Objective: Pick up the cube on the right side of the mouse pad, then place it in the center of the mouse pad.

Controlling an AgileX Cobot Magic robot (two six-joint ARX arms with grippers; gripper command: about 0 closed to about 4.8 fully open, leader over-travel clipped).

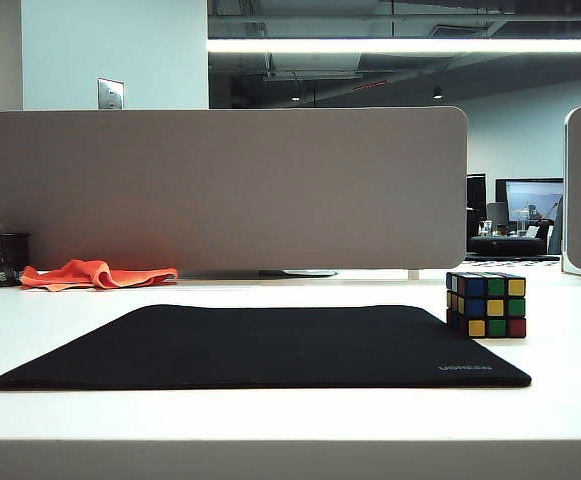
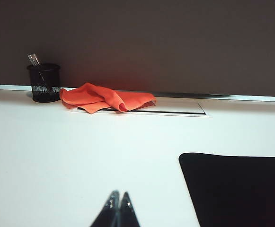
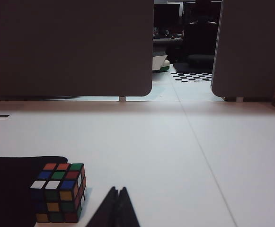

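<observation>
Both pairs of jaws are pressed together with nothing between them. In its wrist view we see our left gripper as two dark tips meeting in a point, low over the bare white table, with the far left corner of the large flat black mouse pad lying off to one side of it, apart from the tips. Farther back along the grey divider panel stand a black mesh pen cup and, just beside it, a crumpled orange cloth.

Our right gripper shows the same closed point in its own wrist view. The small puzzle cube with black edges and coloured stickers sits on the table near those tips but off to one side, not touching them, right at the rounded far corner of the mouse pad.

In the exterior view neither gripper appears; the cube stands upright just beside the pad's far right corner, above the small grey lettering.
</observation>
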